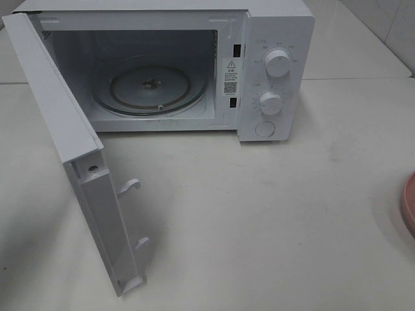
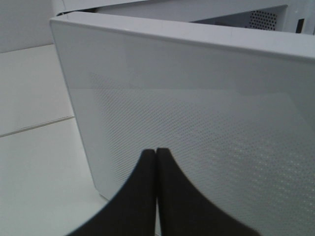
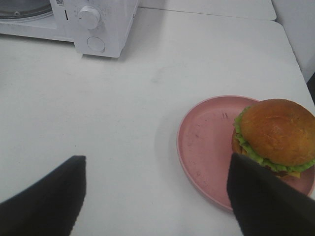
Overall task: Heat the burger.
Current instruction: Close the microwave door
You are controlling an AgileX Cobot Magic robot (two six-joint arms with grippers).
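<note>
Microwave [image 1: 194,65] on a white table [image 1: 272,214], door [image 1: 71,149] swung fully out toward the left of the high view, its two latch hooks [image 1: 130,186] pointing into the room. Inside, the glass turntable [image 1: 150,89] lies bare. On the control panel sit two round knobs [image 1: 278,63] one above the other, with a round button [image 1: 264,128] under them.

My left gripper [image 2: 156,162] is clenched: its two dark fingers [image 2: 142,196] meet along a thin seam with nothing between them. It sits just before the outer, dotted face of the door [image 2: 197,137]; whether the tips touch that face I cannot tell.

My right gripper [image 3: 156,196] is released, its two dark fingers [image 3: 49,201] standing well apart and grasping nothing. The burger [image 3: 275,135], brown bun over a green lettuce frill, rests on a pink plate [image 3: 206,142], toward the plate's side away from the microwave. One finger [image 3: 268,201] overlaps the near rim of the plate and sits just beside the burger in this view; the other is over bare table, well apart from it. The burger is thus off to one side of the open gap rather than between the fingers. The microwave's knob panel [image 3: 93,24] is far across the table from the plate.

In the high view only a sliver of the plate's rim [image 1: 408,204] shows at the right edge; the burger itself is out of that picture.
</note>
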